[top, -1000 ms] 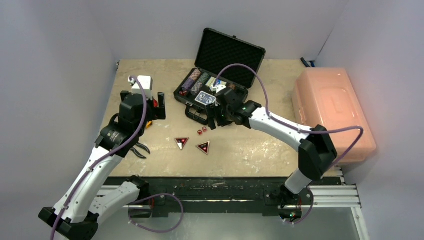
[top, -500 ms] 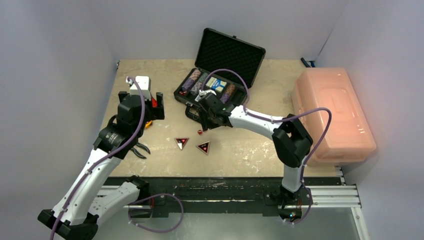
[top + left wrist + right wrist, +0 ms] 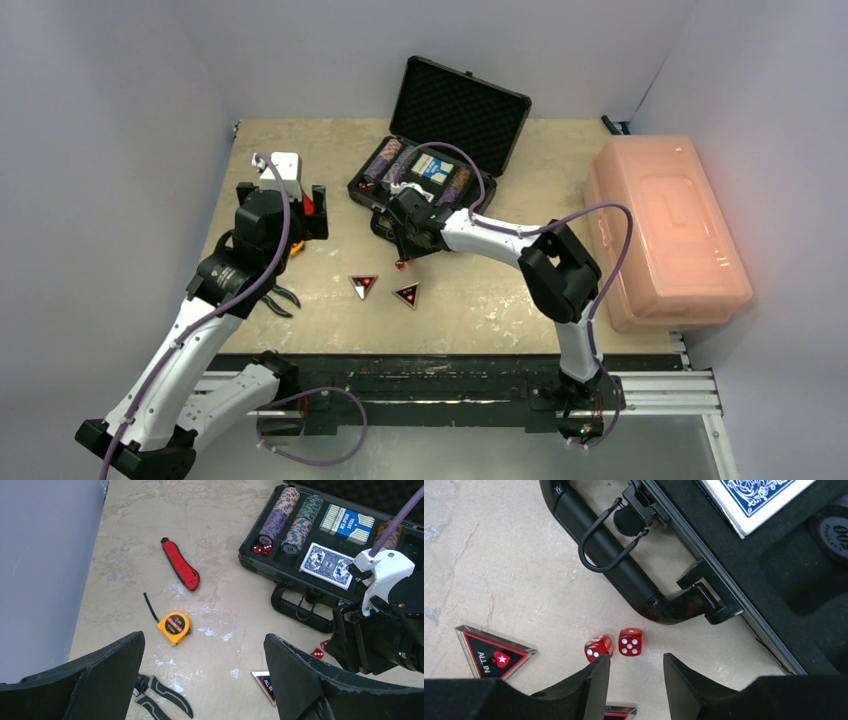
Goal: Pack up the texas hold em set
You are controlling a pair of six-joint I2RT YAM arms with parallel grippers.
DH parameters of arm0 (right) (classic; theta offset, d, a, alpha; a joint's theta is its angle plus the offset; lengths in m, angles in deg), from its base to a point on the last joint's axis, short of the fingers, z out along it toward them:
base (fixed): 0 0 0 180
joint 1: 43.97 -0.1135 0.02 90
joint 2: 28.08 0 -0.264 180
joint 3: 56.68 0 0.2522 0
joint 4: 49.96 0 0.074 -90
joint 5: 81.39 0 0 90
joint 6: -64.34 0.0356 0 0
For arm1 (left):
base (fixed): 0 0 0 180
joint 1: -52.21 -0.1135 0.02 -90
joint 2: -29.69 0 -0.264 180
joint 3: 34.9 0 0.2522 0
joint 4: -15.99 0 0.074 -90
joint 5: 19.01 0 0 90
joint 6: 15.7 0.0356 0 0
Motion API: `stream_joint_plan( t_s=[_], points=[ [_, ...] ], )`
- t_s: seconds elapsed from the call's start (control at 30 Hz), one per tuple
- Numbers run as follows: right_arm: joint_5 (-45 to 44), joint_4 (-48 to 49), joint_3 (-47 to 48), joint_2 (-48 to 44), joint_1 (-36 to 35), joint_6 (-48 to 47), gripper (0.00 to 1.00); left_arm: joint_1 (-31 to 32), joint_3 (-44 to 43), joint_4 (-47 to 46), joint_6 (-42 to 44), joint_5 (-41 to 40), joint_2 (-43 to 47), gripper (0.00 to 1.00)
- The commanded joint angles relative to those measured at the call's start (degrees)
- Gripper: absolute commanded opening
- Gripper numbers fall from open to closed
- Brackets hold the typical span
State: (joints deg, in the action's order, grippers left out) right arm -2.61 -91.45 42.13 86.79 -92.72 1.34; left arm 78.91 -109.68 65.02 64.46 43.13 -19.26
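Two red dice [image 3: 630,641] were pictured on the table [image 3: 499,555], just beside the handle [image 3: 624,575] of the open black briefcase [image 3: 784,595] and directly ahead of the right gripper [image 3: 636,667]. One die would best be straddled squarely, the handle avoided. Its fingers [image 3: 591,680] were set narrowly apart, nothing pinched or touched; the left gripper [image 3: 202,647] was spread wide, empty.

Soft, even overhead light leaves only faint shadows on the tabletop [image 3: 480,300]; all views are sharp and glare-free.
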Motion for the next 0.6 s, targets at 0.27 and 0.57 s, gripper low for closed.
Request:
stream_joint_plan(
  t_s=[0.27,0.57],
  points=[
    [-1.78,-0.05,3.92,1.89,-0.55,0.24,0.44,-0.16,0.28,-1.93,0.87,-0.73,0.65,0.89],
    [-2.00,-0.22,4.38,3.36,-0.69,-0.15,0.41,-0.16,0.31,-1.88,1.04,-0.80,0.61,0.89]
  ],
)
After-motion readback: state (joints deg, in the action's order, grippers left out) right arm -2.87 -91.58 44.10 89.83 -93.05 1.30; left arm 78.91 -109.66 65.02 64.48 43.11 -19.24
